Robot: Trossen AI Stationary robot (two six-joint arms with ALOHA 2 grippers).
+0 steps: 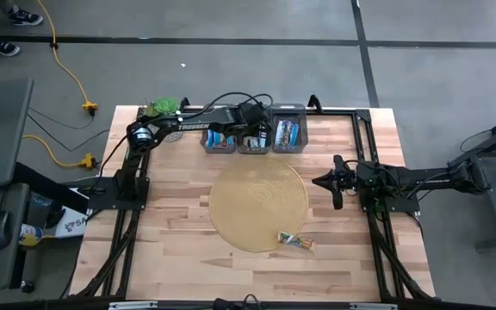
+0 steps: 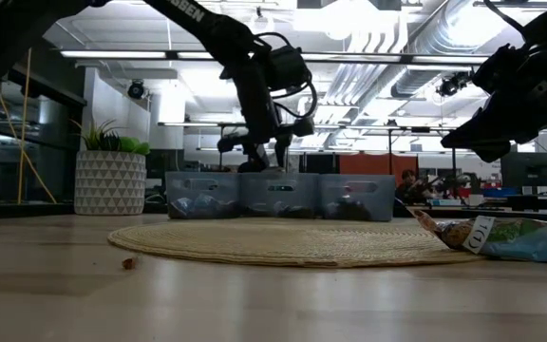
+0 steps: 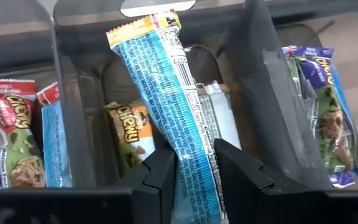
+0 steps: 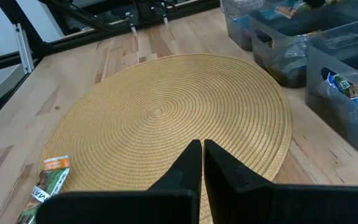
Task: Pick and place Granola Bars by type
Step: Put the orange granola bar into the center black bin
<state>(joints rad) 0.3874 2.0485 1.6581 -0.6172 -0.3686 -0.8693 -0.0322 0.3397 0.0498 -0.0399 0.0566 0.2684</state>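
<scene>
Three dark grey bins stand in a row at the far edge of the wooden table, touching side by side, just beyond a round woven mat. We see the left pincer poised over the middle bin, its two fingers closed on a blue-and-white bar — the wrapper stands nearly upright between them, its gold-edged end pointing away from the wrist. From the low view the same pincer hangs just above the bins' rims.

Below the held bar, in the middle bin, lie a gold-wrapped bar and a pale silvery one. In the bin to one side we make out a red-labelled bar beside another blue one; the bin on the other side holds a bar with a blue and green wrapper.

One green-and-orange bar lies apart from the rest, at the near edge of the mat, partly on the bare wood; the right wrist view shows it off to the side of that arm's fingers.

We find the right pincer waiting above the table at the mat's right side, its fingers pressed together with nothing between them — in the high view it sits well apart from the bins.

A potted green plant stands at the table's far left corner, well beyond the left arm's base.
</scene>
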